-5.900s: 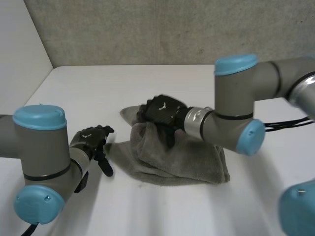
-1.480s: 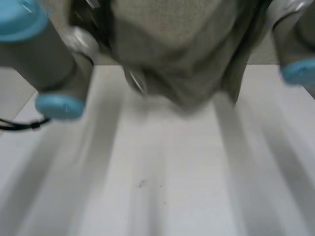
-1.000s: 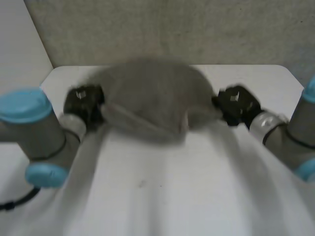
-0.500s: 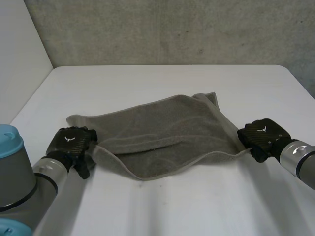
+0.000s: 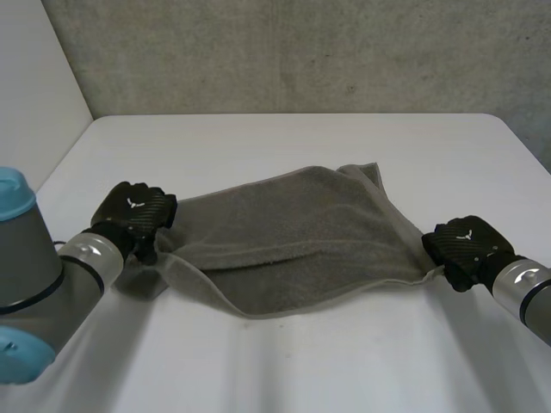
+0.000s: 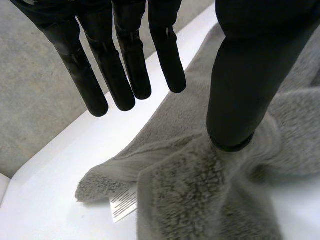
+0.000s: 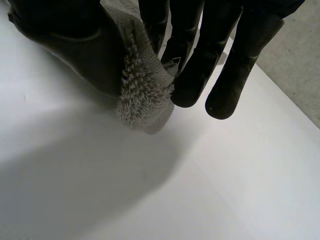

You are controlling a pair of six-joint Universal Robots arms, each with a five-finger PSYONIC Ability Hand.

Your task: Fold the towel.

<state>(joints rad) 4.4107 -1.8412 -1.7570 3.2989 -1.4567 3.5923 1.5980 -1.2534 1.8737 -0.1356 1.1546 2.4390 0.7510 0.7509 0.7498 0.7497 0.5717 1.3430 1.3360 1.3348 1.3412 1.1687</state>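
Right arm: nearest to me, the right arm (image 5: 527, 291) comes in at about 4 o'clock from the middle of the towel (image 5: 293, 237).
Right hand: the right hand (image 5: 466, 249) sits at the towel's 3 o'clock corner and is holding it. In the right wrist view I see the fringed corner (image 7: 145, 97) nipped between the thumb (image 7: 75, 45) and the curled fingers (image 7: 197, 65).
Left arm: the left arm (image 5: 39, 275), grey with a light-blue cap, reaches in from 8 o'clock.
Left hand: the left hand (image 5: 133, 213) is at the towel's 9 o'clock end. In the left wrist view I read it as wide. Its fingers (image 6: 125, 75) are straight, spread and held clear of the cloth. Only its thumb (image 6: 245, 90) presses its tip down into the pile, so nothing is gripped.
Label: a white label (image 6: 122, 202) pokes out at a towel corner just past the left hand's fingertips.
Towel: grey, it lies spread on the table between my 2 hands. Its near edge bows toward me at 6 o'clock and a crease runs across its near part.
Table: the white table (image 5: 284, 138) runs on past the towel toward 12 o'clock.
Wall: a grey wall (image 5: 301, 52) stands behind the table's far edge.
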